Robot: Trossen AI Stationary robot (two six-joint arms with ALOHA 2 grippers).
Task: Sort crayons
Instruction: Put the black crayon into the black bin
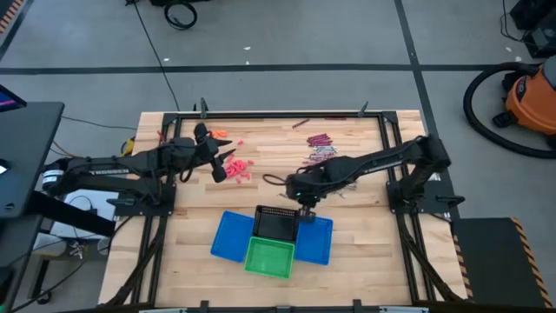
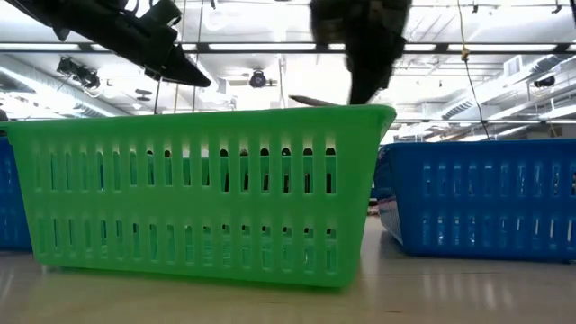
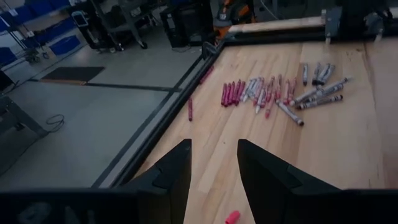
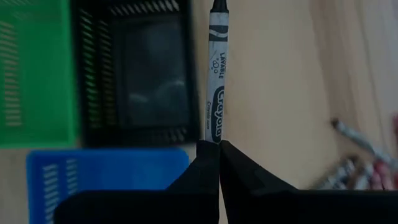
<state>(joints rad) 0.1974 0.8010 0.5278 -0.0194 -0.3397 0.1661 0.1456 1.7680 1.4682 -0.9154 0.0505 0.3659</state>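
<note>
right pincer (image 4: 219, 149) pinches a grey crayon (image 4: 215, 81) beside the black basket (image 4: 134, 74). left pincer (image 3: 214, 171) spread, empty, above the tabletop (image 3: 348, 143).

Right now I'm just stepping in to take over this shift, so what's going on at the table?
Crayon sorting is underway. The right pincer is shut on a grey crayon, holding it by the black basket, which sits with the green basket and a blue basket. The left pincer is open and empty above the table's left side, near the pink erasers. Maroon and grey crayons lie unsorted.
</note>
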